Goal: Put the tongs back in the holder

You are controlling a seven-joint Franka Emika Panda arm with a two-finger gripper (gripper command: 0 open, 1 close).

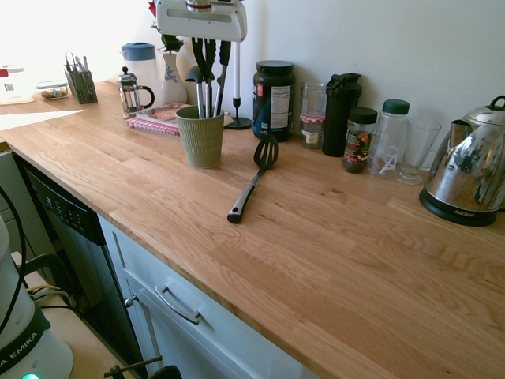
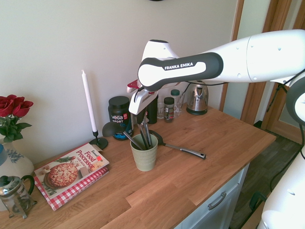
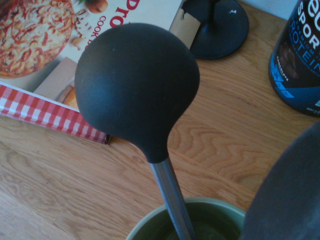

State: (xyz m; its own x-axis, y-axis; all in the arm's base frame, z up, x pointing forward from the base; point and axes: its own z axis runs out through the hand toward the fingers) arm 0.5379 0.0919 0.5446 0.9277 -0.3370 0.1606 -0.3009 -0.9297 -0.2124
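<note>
While the jaws pinch the tongs (image 1: 207,75) upright w/ tips already inside the holder (image 1: 200,136) on the desk (image 1: 316,237), lower straight, clear of the ladle (image 3: 137,85), then release.

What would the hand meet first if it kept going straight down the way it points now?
Probably the holder: the hand hangs right above its mouth, shut on the tongs, whose lower ends already reach inside beside a black ladle. Depth is uncertain.
</note>
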